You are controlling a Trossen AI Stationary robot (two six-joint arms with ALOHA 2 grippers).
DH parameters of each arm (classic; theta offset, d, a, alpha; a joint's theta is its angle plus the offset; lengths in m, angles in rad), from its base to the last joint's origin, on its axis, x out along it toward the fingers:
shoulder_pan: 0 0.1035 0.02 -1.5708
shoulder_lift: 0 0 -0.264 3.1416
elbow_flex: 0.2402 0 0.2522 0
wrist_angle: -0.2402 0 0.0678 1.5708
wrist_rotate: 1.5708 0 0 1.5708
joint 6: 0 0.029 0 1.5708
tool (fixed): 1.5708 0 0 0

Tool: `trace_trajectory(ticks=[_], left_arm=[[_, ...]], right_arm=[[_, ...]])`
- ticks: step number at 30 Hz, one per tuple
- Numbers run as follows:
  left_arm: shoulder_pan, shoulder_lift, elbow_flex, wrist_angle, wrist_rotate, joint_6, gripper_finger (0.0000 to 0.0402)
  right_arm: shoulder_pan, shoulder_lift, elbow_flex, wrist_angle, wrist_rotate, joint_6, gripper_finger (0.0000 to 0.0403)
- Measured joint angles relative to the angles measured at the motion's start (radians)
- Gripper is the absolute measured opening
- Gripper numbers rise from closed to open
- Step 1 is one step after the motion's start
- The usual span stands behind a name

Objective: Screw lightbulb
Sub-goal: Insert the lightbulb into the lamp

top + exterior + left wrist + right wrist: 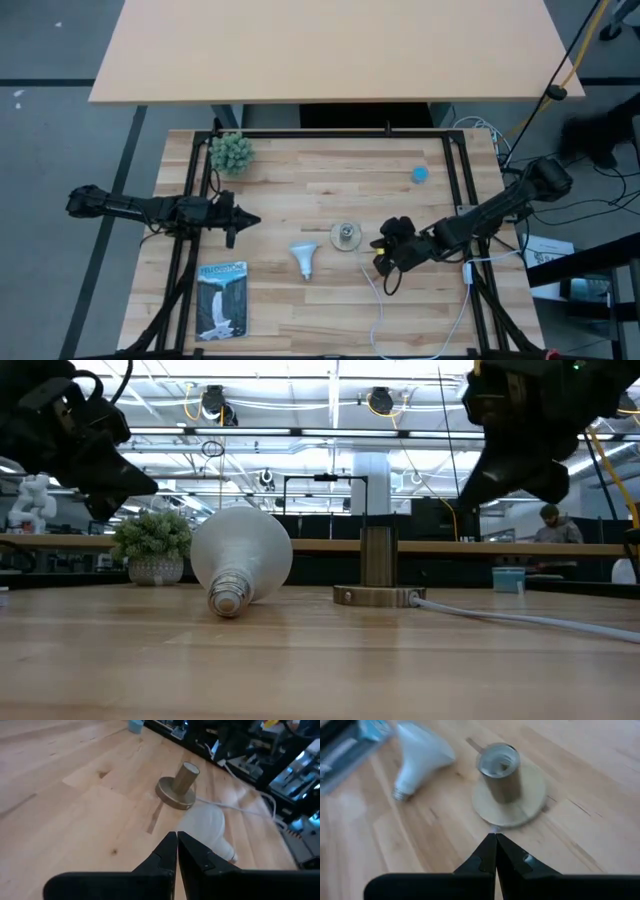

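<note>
The white lightbulb [303, 258] lies on its side on the wooden table, dome toward the far edge and screw end [228, 601] toward the near edge. To its right stands the round socket [346, 236] on its flat disc, opening up and unoccupied [499, 764]. My right gripper [381, 252] hovers shut just right of the socket, slanting down toward it [495, 836]. My left gripper [255, 220] is shut above the table's left part, pointing toward the bulb [177, 836].
A white cord [380, 300] runs from the socket to the near edge. A small blue cap [420, 174] sits at the far right, a potted plant [231, 152] at the far left, and a booklet [222, 300] at the near left.
</note>
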Motion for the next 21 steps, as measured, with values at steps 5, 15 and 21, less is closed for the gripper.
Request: trace_trajectory(ticks=[5,15,21], left_arm=[[0.0,0.0,0.0,0.005,-0.01,-0.009,0.0019],[-0.114,0.219,0.206,0.024,-0.035,-0.013,0.0018],[-0.271,0.633,0.472,-0.097,-0.237,-0.139,0.0018]], right_arm=[[0.0,0.002,0.0,0.072,0.067,-0.064,0.0],[0.004,0.003,0.001,0.066,0.07,-0.143,0.0],[0.003,0.003,0.001,0.049,0.069,-0.197,0.0]])
